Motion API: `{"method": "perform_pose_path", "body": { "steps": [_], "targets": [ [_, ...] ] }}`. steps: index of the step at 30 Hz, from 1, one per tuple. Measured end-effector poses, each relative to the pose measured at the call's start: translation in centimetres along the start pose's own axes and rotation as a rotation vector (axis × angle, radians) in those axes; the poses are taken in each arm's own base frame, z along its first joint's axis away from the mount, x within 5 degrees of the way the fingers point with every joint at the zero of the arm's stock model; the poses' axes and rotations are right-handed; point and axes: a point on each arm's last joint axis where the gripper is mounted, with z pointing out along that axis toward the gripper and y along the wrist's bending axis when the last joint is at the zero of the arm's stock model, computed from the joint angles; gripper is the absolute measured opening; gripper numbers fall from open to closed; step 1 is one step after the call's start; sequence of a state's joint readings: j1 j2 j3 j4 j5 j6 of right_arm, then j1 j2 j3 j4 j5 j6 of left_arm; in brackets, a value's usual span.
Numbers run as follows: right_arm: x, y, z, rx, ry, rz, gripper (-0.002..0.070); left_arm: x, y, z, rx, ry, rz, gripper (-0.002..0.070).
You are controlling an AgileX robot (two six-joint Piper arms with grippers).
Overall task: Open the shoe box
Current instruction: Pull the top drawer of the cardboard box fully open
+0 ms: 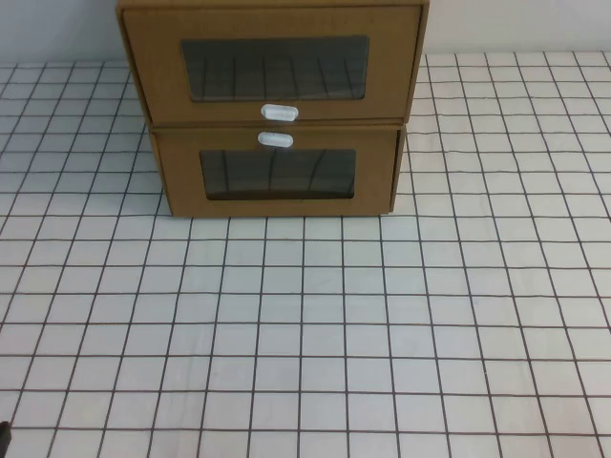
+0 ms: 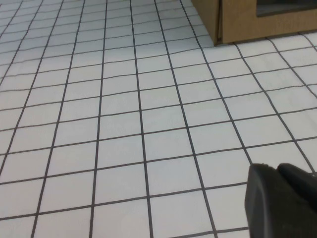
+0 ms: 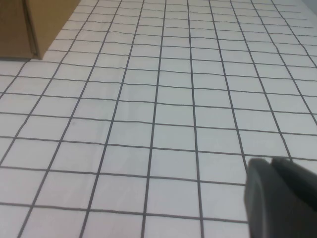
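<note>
Two brown cardboard shoe boxes stand stacked at twelve o'clock on the table, both shut. The upper box has a dark front window with a white oval pull tab at its six o'clock. The lower box carries its tab at twelve o'clock of its window.

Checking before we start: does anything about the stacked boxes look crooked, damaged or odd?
Nothing stands out. The upper shoe box sits squarely on the lower shoe box, both closed, undamaged. Left gripper and right gripper hover over the table, apart from them.
</note>
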State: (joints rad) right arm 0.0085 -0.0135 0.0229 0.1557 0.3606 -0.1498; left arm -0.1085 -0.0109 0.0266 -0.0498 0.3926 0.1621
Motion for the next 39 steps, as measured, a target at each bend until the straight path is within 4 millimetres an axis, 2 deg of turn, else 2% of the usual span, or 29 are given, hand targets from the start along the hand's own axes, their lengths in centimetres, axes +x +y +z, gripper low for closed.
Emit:
{"method": "perform_pose_path", "body": {
  "steps": [35, 39],
  "targets": [
    [0.00, 0.00, 0.00, 0.000, 0.000, 0.000, -0.0013, -0.37, -0.01, -0.01, 0.002, -0.041, -0.023, -0.0002],
    [0.00, 0.00, 0.00, 0.000, 0.000, 0.000, -0.0013, -0.88, -0.24, -0.05, 0.036, -0.094, -0.202, -0.0002]
  ]
}}
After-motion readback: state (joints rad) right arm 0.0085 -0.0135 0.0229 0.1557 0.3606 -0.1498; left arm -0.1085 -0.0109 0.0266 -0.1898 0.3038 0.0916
